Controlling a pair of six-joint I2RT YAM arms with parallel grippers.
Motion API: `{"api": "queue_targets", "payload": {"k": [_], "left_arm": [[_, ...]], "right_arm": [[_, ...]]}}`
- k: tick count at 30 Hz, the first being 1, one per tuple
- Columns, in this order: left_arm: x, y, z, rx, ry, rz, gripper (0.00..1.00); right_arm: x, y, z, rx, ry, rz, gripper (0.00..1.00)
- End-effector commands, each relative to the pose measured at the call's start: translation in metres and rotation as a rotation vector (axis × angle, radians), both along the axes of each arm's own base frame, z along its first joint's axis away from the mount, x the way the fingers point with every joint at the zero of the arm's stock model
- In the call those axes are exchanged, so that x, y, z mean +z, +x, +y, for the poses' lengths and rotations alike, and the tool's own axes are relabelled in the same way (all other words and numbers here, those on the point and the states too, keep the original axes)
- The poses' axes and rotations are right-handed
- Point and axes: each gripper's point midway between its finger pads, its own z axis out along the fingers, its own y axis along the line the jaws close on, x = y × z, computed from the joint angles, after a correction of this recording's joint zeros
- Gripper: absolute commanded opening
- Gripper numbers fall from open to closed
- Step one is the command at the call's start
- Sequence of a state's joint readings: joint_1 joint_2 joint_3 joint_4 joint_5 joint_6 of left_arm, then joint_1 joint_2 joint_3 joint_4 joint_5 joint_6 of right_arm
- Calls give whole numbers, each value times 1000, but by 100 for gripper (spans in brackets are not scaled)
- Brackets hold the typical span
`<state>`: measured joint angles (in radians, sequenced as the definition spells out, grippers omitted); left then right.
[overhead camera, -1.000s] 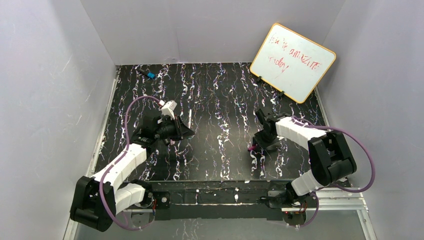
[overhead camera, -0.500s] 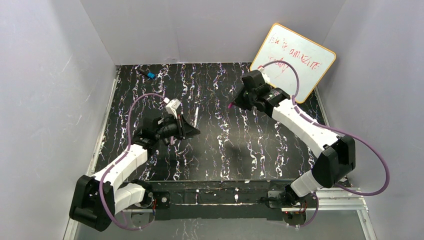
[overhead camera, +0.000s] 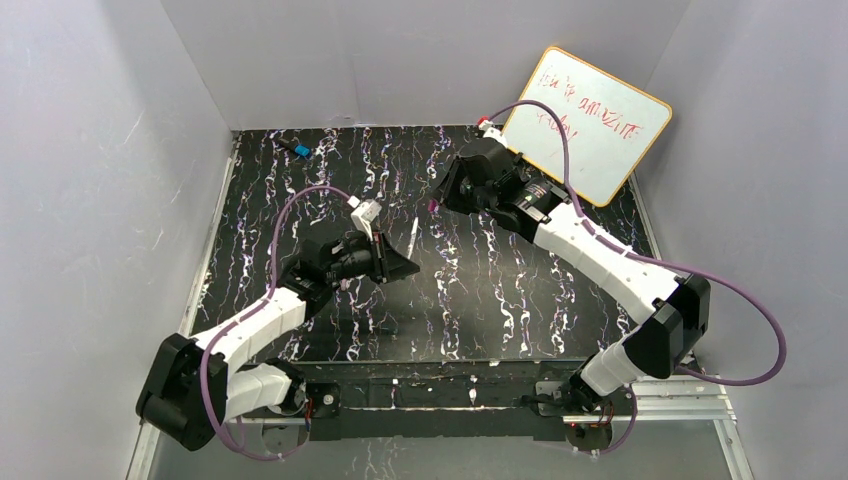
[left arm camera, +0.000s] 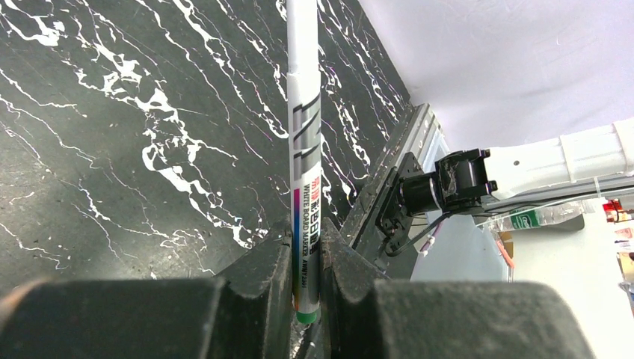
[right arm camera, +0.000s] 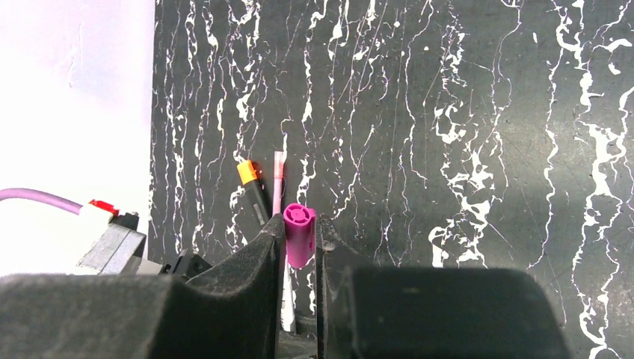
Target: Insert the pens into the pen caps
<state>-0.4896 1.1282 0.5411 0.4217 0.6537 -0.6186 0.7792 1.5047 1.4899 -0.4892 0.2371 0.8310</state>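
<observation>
Right wrist, right gripper (right arm camera: pixel 297 229) pinching magenta cap (right arm camera: pixel 298 238)

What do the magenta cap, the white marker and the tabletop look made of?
Magenta cap: likely moulded plastic, smooth and matt, uniform colour. White marker: probably a plastic barrel, faint sheen, printed label. Tabletop: black with white marble-like veins, seemingly a printed sheet; base material unclear.

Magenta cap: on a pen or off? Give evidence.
Off. The magenta cap sits alone in the right gripper; overhead, a gap separates it from the white marker in the left gripper.
</observation>
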Motion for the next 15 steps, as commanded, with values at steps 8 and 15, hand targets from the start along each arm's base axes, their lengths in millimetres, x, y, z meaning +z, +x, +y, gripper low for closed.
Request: {"api": "queue_targets", "payload": {"k": [8,15], "left_arm": [[17,-6,-17,-32,-26,-55,0],[15,-7,-19,-32,-23,-57,0]], "right_arm": [[30,10,13,17,46,-91,9],[28,8,18,36,39,-80,8]]}}
